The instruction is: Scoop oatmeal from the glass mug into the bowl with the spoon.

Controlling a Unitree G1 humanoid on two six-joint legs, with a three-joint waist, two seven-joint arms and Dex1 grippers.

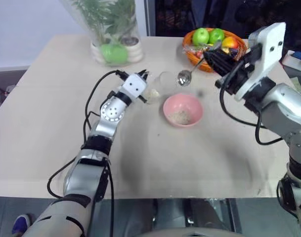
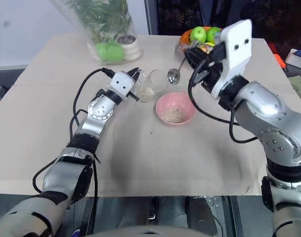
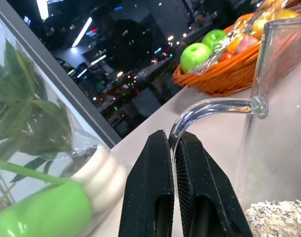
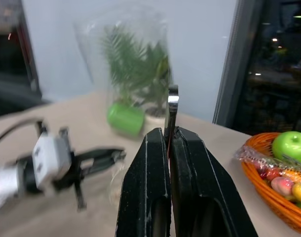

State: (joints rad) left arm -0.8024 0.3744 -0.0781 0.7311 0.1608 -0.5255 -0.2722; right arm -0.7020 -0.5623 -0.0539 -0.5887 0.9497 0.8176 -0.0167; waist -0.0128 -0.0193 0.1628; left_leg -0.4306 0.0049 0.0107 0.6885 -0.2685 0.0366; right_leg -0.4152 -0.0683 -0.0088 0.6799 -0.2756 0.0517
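Your right gripper [image 4: 169, 143] was clamped on the long thin handle of the slim silver metal spoon [image 1: 189, 72], its oval end raised between the small clear glass mug [image 2: 151, 85] and the small round pink bowl [image 1: 183, 109], the spoon probably about to be let go, the scooping done. Your left gripper [image 3: 174, 148] pinched the mug's curved handle, likely steadying it. Pale dry oatmeal [image 2: 172, 115] lay in the bowl, and more in the mug.

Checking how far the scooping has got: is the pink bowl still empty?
No. The bowl holds a small heap of oatmeal on its bottom.
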